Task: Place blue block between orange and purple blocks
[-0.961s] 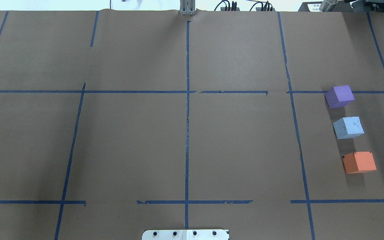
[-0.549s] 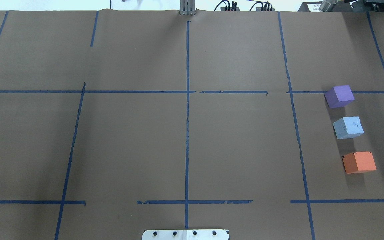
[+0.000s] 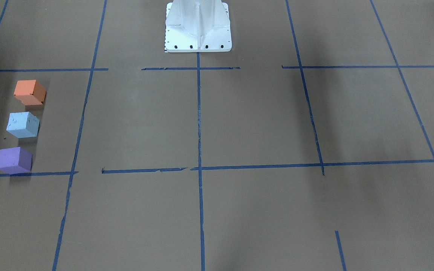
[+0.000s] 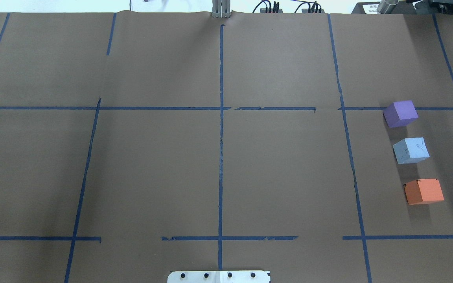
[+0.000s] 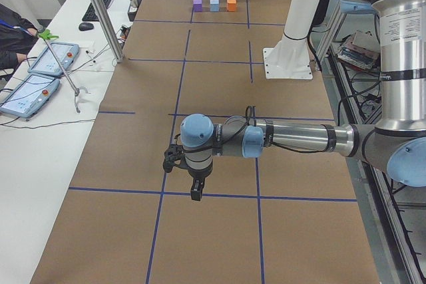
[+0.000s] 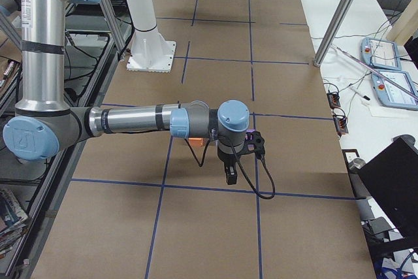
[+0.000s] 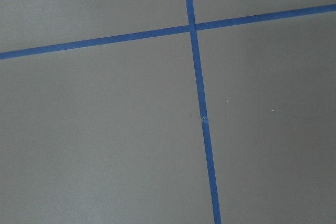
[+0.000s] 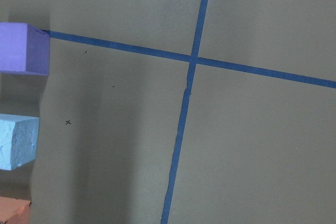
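Block positions: unchanged from the overhead pictures taken a second and half a second ago; no shift is visible in that view.

Blue block [image 4: 411, 150]: rests on the brown paper [image 4: 151, 169] on the robot's right side of the table, between the purple block [image 4: 400, 113] and the orange block [image 4: 424, 191]. The three form a short row. The purple block lies farthest from the robot, its far edge at a line of blue tape [image 4: 221, 157], and the orange block lies nearest. A gap of bare paper separates each block from the next, so none are touching.

Right gripper [image 6: 230, 173]: appears only in the side view. It points down, above the paper and near the row of blocks. Whether its jaws stand apart or closed cannot be told. It touches no block. The right wrist camera has all three blocks at its left edge — purple at the top, blue below it, an orange corner at the bottom.

Left gripper [image 5: 195, 191]: appears only in the side view and points down above the paper, well apart from the blocks. Jaw state — cannot be told. The left wrist camera shows only paper and a tape crossing.
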`<move>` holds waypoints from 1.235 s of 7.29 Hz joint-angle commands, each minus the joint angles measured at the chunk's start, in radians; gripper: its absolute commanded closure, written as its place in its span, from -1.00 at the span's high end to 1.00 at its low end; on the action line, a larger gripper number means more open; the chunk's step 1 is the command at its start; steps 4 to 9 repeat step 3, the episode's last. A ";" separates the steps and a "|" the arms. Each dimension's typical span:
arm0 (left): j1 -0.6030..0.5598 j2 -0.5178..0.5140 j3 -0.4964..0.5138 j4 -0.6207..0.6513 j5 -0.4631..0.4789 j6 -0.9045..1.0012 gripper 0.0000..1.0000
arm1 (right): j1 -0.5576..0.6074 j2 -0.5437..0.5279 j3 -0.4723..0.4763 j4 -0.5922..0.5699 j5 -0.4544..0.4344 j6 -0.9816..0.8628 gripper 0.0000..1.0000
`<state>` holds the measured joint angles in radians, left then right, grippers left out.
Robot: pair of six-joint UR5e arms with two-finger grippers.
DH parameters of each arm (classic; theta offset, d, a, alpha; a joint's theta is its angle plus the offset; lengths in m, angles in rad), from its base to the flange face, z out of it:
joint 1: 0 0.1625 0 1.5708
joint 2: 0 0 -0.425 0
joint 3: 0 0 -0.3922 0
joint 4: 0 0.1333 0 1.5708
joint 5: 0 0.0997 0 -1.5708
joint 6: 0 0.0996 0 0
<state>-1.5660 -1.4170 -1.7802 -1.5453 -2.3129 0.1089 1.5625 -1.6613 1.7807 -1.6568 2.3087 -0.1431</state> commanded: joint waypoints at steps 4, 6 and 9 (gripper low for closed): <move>0.000 0.003 -0.005 0.001 0.001 0.000 1.00 | -0.007 0.002 0.002 0.002 0.000 0.000 1.00; 0.000 0.003 -0.005 0.001 0.001 0.000 1.00 | -0.007 0.002 0.002 0.002 0.000 0.000 1.00; 0.000 0.003 -0.005 0.001 0.001 0.000 1.00 | -0.007 0.002 0.002 0.002 0.000 0.000 1.00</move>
